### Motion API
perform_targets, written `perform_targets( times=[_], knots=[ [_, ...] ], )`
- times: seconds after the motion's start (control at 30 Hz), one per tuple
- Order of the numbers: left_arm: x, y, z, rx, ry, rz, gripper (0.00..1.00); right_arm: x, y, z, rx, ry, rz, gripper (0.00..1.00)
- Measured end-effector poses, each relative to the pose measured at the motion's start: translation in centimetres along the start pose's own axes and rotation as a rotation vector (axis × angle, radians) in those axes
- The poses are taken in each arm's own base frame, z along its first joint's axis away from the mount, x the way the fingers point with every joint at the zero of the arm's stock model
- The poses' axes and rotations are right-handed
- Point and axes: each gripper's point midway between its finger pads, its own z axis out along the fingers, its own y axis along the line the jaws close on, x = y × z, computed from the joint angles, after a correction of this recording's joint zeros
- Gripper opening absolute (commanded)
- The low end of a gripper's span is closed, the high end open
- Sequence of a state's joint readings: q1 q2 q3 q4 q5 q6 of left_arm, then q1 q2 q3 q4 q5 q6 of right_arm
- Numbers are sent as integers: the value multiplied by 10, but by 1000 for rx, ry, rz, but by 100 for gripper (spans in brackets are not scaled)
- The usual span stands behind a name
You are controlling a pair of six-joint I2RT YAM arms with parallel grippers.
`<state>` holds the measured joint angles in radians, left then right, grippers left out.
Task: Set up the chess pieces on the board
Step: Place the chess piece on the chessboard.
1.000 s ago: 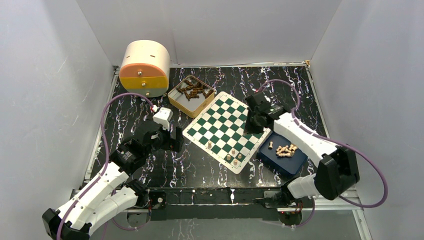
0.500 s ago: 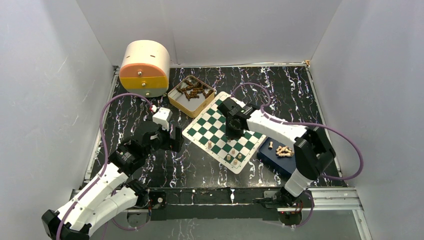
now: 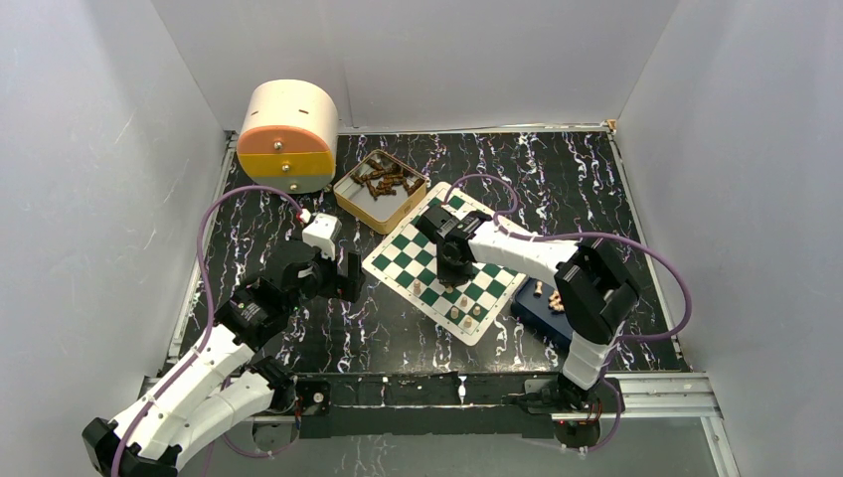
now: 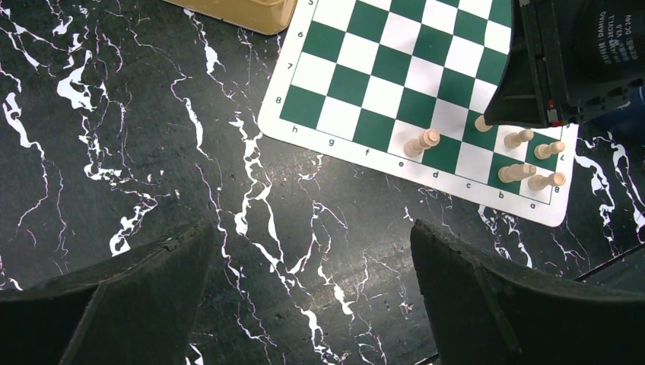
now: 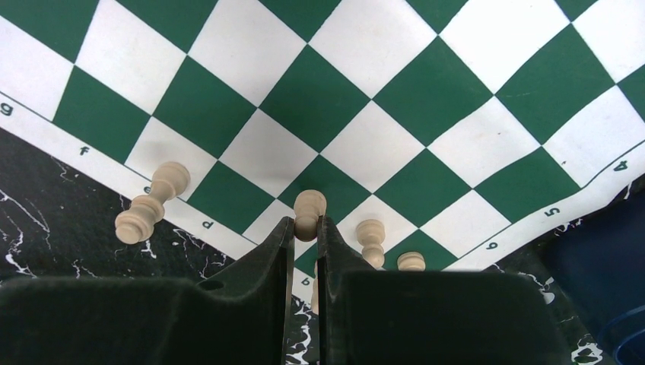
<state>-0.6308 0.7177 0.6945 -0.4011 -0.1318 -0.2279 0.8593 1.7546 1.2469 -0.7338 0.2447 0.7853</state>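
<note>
The green-and-white board (image 3: 406,248) lies at mid-table. My right gripper (image 3: 453,270) reaches over its near rows, shut on a light tan pawn (image 5: 309,205) pinched between the fingertips (image 5: 286,232); I cannot tell whether the pawn touches the board (image 5: 426,99). Several tan pieces stand along the near edge: one apart at the left (image 3: 416,288) and a cluster by the corner (image 3: 467,316). The left wrist view shows the lone piece (image 4: 422,142) and the corner cluster (image 4: 532,160). My left gripper (image 3: 343,278) hovers open over bare table left of the board (image 4: 380,61), nothing between its fingers (image 4: 487,289).
A dark blue tray (image 3: 557,328) with more tan pieces (image 3: 555,298) sits at the board's right corner, under my right arm. A yellow tin (image 3: 343,199) of dark pieces stands behind the board. A round cream drawer box (image 3: 288,129) stands at the back left.
My right arm swung left from the board's right edge across to its near rows, still shut on the pawn. The left arm stayed where it was.
</note>
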Motion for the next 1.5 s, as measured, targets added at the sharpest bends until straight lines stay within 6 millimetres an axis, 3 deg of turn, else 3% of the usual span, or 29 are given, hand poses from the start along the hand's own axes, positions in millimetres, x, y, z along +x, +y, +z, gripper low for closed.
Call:
perform_targets(
  times=[1.2, 1.5],
  knots=[
    [0, 0, 0, -2, -2, 0, 98, 11, -5, 13, 28, 34, 12, 24],
    [0, 1, 0, -3, -2, 0, 98, 12, -5, 16, 27, 34, 15, 36]
  ],
)
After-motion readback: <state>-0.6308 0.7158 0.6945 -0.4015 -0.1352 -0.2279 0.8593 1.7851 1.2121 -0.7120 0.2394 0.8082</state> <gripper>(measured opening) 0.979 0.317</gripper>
